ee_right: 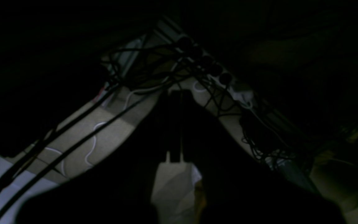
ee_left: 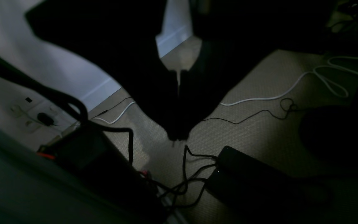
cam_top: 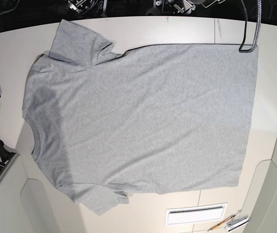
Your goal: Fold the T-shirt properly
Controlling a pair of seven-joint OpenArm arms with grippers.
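The heather-grey T-shirt (cam_top: pixel 143 116) lies spread flat on the cream table (cam_top: pixel 269 160), plain side up. Its neck points to the left edge, one sleeve (cam_top: pixel 80 44) lies at the top left and the other at the bottom left, and the hem runs down the right. Both grippers show partly at the top edge of the base view. In the left wrist view my left gripper (ee_left: pixel 177 135) is a dark shape over carpeted floor with its fingers closed together, holding nothing. My right gripper (ee_right: pixel 175 93) is likewise shut and empty over floor cables. The shirt does not appear in either wrist view.
A white slotted label (cam_top: pixel 195 214) and pens (cam_top: pixel 229 224) lie near the table's bottom edge. A metal gooseneck (cam_top: pixel 254 24) with a black loop touches the shirt's top right corner. Black boxes (ee_left: pixel 247 177), cables and a power strip (ee_right: pixel 228 84) lie on the floor.
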